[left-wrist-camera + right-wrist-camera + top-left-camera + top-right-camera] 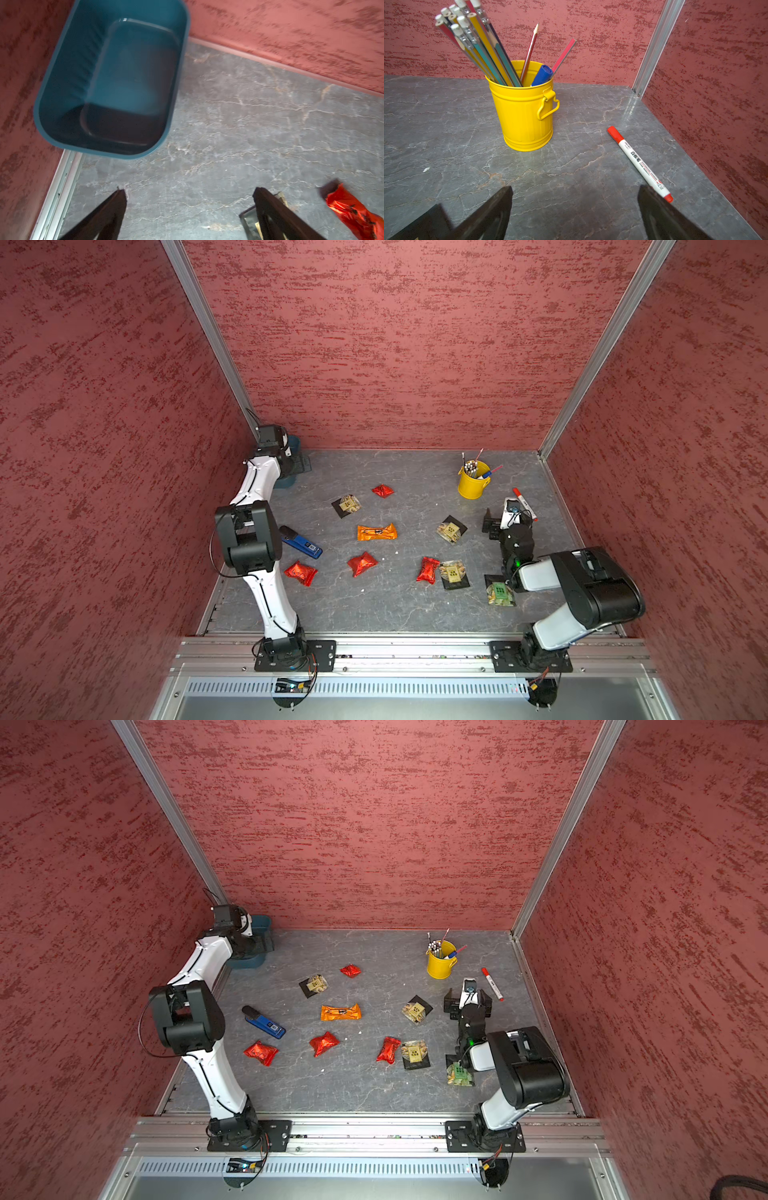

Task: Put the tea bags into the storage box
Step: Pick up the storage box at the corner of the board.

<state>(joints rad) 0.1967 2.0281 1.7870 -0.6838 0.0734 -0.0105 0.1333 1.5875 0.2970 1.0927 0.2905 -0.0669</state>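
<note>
The teal storage box [133, 79] stands empty in the back left corner, half hidden by my left arm in both top views [293, 443]. My left gripper [190, 191] hangs open over bare table just in front of it. Packets lie scattered over the table: red foil ones [382, 490] [362, 563], an orange one [377, 532] and tea bags in clear black-backed sachets [347, 505] [451, 529]. One sachet [249, 220] and one red packet [353, 212] lie by the left fingers. My right gripper [576, 188] is open and empty at the right.
A yellow cup of pencils [525, 116] stands ahead of the right gripper, with a red-capped marker [638, 162] beside its finger. A blue stapler [301, 543] lies near the left arm. Red walls close in three sides.
</note>
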